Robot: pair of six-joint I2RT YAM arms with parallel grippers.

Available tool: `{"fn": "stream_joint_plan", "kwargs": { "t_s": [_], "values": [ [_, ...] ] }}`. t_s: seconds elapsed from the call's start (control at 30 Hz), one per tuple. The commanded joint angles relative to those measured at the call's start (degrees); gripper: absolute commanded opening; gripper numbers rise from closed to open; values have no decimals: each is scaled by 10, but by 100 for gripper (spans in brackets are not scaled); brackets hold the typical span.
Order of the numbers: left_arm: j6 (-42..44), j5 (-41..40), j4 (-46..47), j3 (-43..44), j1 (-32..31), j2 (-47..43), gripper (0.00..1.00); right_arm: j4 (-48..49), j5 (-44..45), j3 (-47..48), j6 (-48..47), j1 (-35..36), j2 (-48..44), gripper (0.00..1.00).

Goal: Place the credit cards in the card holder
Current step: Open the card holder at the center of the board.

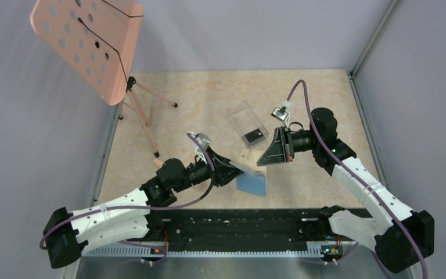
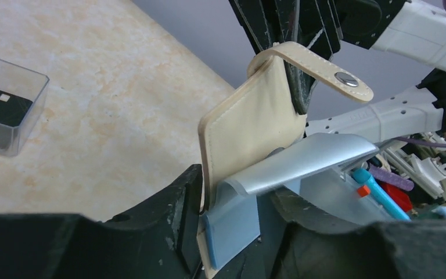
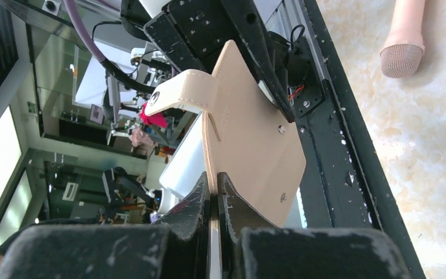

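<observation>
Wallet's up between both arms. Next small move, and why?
Probably close the left gripper on the wallet, blue half: the right gripper pinches its tan flap, while the left fingers only bracket the blue side, a gap showing.

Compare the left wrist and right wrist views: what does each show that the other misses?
Left wrist only: the clear box holding a black VIP card. Right wrist only: the right gripper shut on the edge of the card holder, and a pink microphone. Both: the holder's tan flap and its snap strap.
</observation>
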Motion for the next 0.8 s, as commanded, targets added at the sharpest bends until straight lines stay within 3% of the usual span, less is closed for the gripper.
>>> {"fn": "stream_joint_plan", "kwargs": {
  "t_s": [0.0,0.13,0.17,0.3,0.4,0.57,0.77],
  "values": [
    [-8,21,24,8,3,-6,32,32,1,3,9,-4,-3,2],
    [-21,10,4,10,3,-12,3,16,22,9,-4,-4,3,15],
    [-25,4,-4,11,3,-17,0,4,31,14,-12,-4,3,20],
    [-42,-41,-59,17,3,-41,0,-75,68,43,-72,-4,5,53],
    [-48,-62,-108,28,3,-62,0,-149,105,72,-135,-4,3,70],
    [-53,-66,-210,64,4,-74,0,-271,182,120,-240,-4,5,83],
    [-45,-18,-336,136,4,-26,0,-365,241,161,-333,-3,16,89]
  ]
}}
